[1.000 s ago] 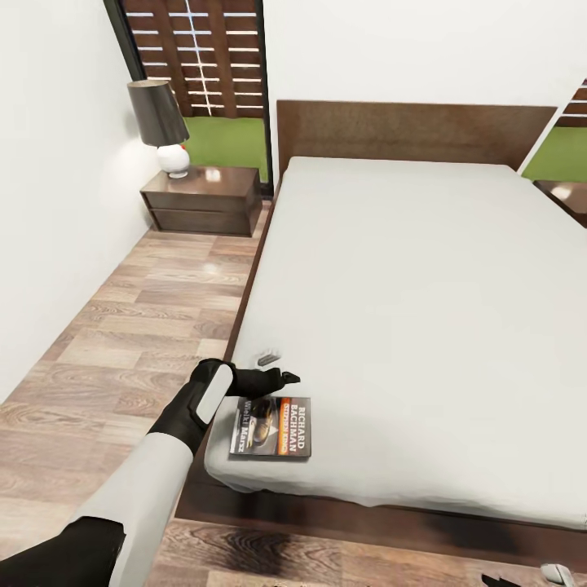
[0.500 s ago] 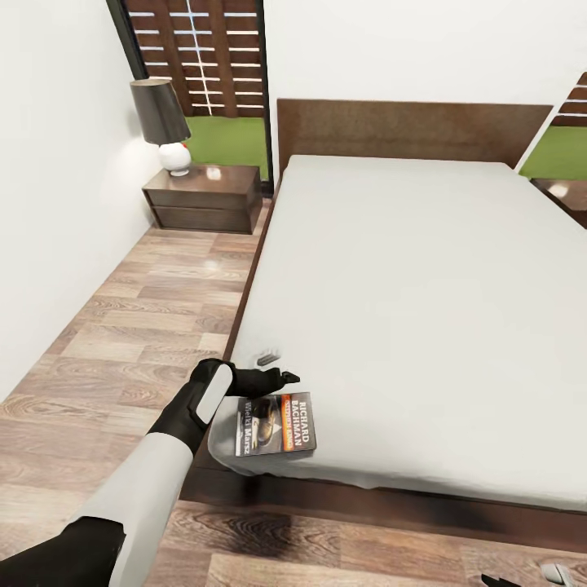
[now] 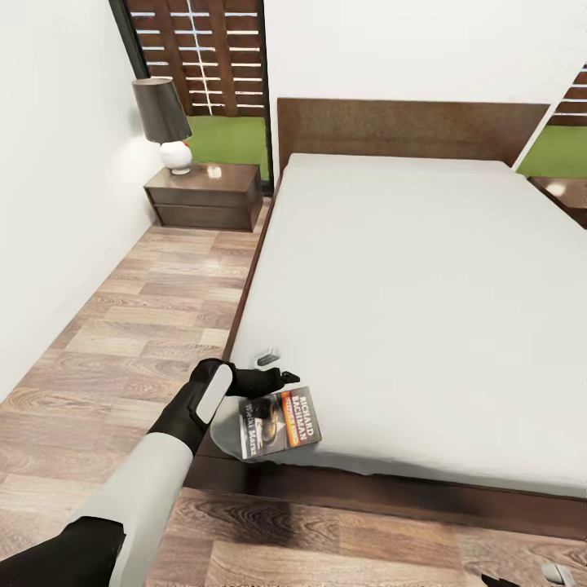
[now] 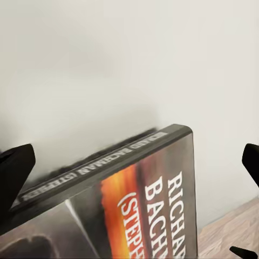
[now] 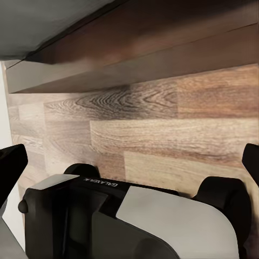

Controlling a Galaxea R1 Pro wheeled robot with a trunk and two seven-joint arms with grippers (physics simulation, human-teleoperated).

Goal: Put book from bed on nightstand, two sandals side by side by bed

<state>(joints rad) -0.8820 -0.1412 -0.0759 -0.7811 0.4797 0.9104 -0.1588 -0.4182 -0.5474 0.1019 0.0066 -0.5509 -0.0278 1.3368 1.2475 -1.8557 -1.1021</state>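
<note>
**Grey mattress corner, book under the left gripper**

Grey mattress cover fills most of the head view, and the book (image 3: 279, 423) lies at about seven o'clock on it, on the near-left corner of the bed (image 3: 424, 293), its cover tilted and its near edge reaching the mattress edge. The left gripper (image 3: 273, 381) is just beside the book's far edge; whether a finger touches it I cannot tell. In the left wrist view the book (image 4: 124, 205) sits between the two dark fingertips (image 4: 13, 167) with a clear gap only on the right — the jaws stand spread, gripping nothing.

The right gripper (image 5: 129, 156) hangs low near the wood-plank floor (image 5: 162, 129) beside the bed frame, over the robot's own base; its fingertips show at the edges of the right wrist view, set wide apart and empty.

The nightstand (image 3: 204, 196) stands at eleven o'clock, beside the headboard, with a dark-shaded lamp (image 3: 165, 122) on its top and bare wood next to the lamp.

The step in hand looks like picking up the book — the first part of the task, with nothing yet delivered. The next move calls for bringing the fingers around the thin spine or overhanging edge and closing firmly; a flat paperback on soft cover could slide off rather than lift.
</note>
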